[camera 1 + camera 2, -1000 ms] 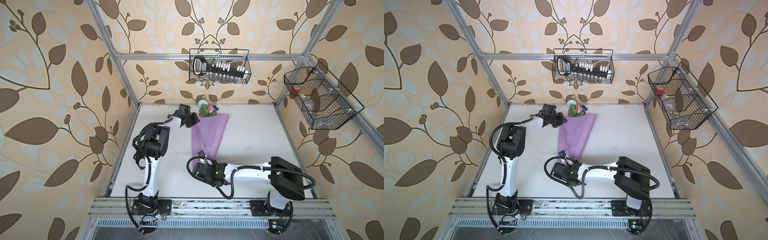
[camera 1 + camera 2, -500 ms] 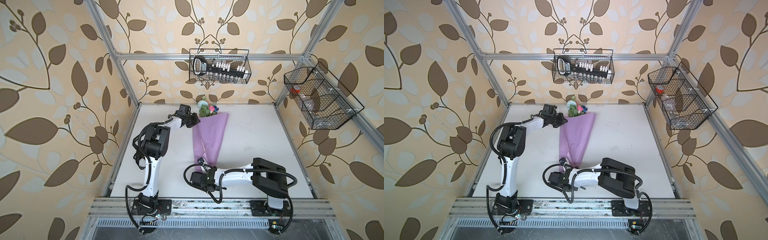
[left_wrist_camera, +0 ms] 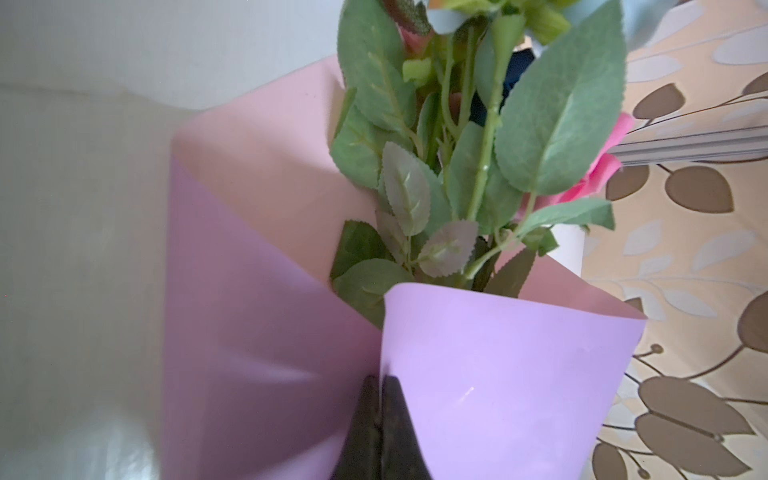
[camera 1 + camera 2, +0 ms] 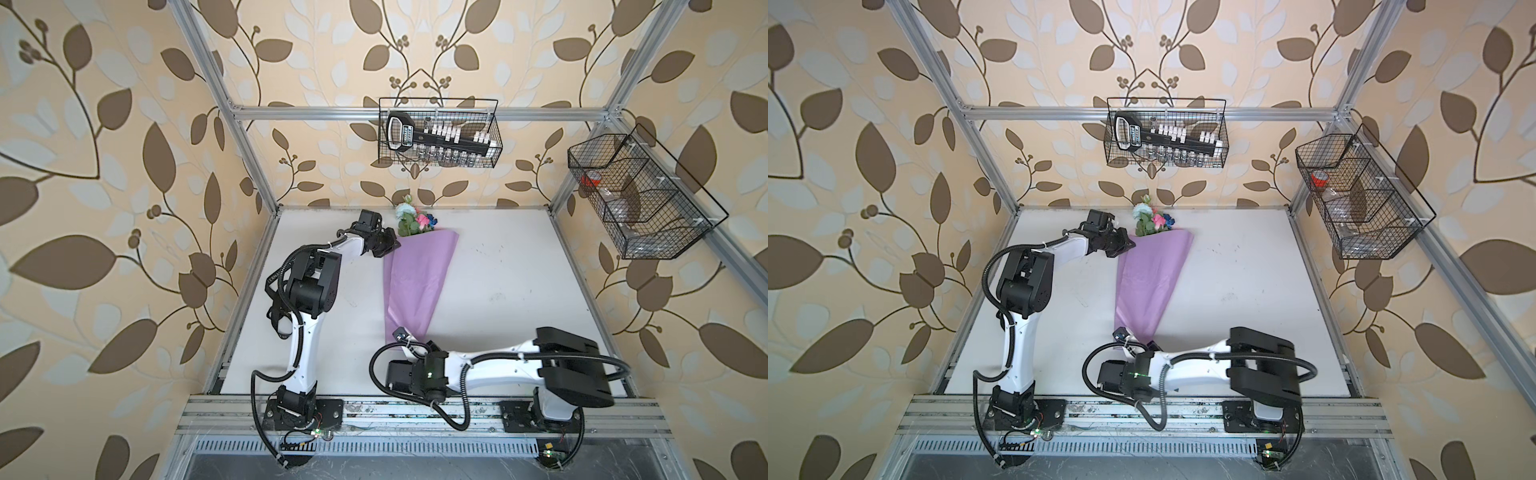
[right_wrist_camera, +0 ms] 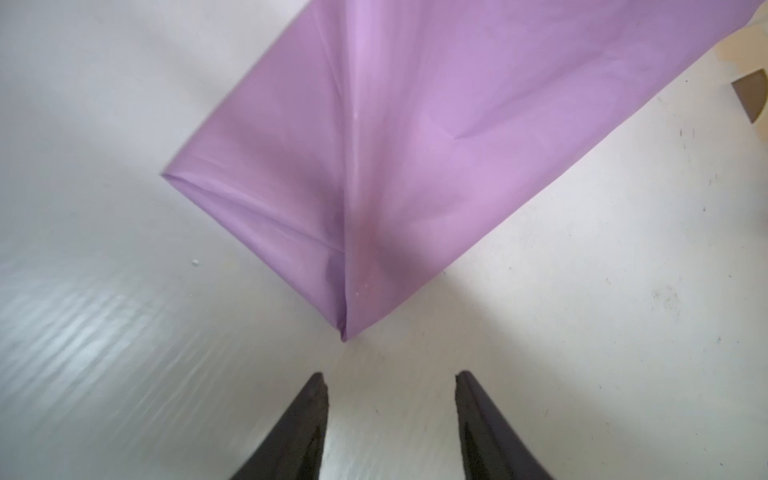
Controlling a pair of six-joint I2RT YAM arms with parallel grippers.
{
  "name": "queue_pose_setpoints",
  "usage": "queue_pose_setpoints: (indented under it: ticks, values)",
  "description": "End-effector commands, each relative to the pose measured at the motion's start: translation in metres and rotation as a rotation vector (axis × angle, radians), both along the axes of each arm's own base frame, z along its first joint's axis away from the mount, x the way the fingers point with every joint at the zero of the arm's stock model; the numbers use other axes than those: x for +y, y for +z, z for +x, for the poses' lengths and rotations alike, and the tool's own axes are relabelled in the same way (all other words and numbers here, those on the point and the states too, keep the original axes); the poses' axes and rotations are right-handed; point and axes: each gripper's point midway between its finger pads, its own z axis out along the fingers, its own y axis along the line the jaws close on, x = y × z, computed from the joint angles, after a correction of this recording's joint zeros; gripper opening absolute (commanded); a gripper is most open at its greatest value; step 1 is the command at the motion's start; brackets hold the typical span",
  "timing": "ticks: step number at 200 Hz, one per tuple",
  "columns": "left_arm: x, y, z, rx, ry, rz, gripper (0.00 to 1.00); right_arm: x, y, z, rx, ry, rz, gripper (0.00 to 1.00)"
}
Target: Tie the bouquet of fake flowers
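The bouquet of fake flowers lies on the white table (image 4: 519, 291), its pale blue, pink and dark blue blooms (image 4: 411, 218) (image 4: 1152, 220) toward the back wall. Lilac wrapping paper (image 4: 415, 282) (image 4: 1150, 282) forms a cone around the stems and narrows toward the front. My left gripper (image 4: 392, 245) (image 3: 380, 379) is shut on the paper's overlapping edge near the cone's mouth, just below the green leaves (image 3: 540, 124). My right gripper (image 4: 415, 347) (image 5: 388, 374) is open and low over the table. The cone's pointed tip (image 5: 343, 332) lies just ahead of its fingers, apart from them.
A wire basket (image 4: 438, 139) holding a black tool hangs on the back wall. A second wire basket (image 4: 640, 199) hangs on the right wall above the table's right edge. Aluminium frame posts stand at the table's back corners.
The right arm moved its hand a little toward the table's front. The cone's narrow end now lies nearer the table's front. The left arm has kept still.
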Motion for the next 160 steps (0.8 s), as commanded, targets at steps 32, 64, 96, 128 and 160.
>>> queue_pose_setpoints:
  ticks: [32, 64, 96, 128, 160]
  values:
    - [0.002, 0.029, 0.005, -0.077, -0.021, -0.024, 0.00, 0.018, 0.055, 0.017, 0.106, 0.042, 0.440, 0.42]
    - [0.001, 0.036, 0.000, -0.086, -0.021, -0.041, 0.00, 0.011, 0.049, 0.042, 0.183, -0.003, 0.573, 0.29]
    - [0.007, 0.036, -0.003, -0.089, -0.009, -0.018, 0.00, 0.024, 0.034, 0.051, 0.225, 0.006, 0.554, 0.20]
    - [0.009, 0.034, -0.006, -0.092, -0.009, -0.003, 0.00, 0.036, 0.011, 0.061, 0.260, -0.012, 0.528, 0.15]
    - [0.011, 0.034, -0.003, -0.095, -0.006, -0.003, 0.00, 0.047, 0.004, 0.061, 0.292, 0.022, 0.564, 0.14]
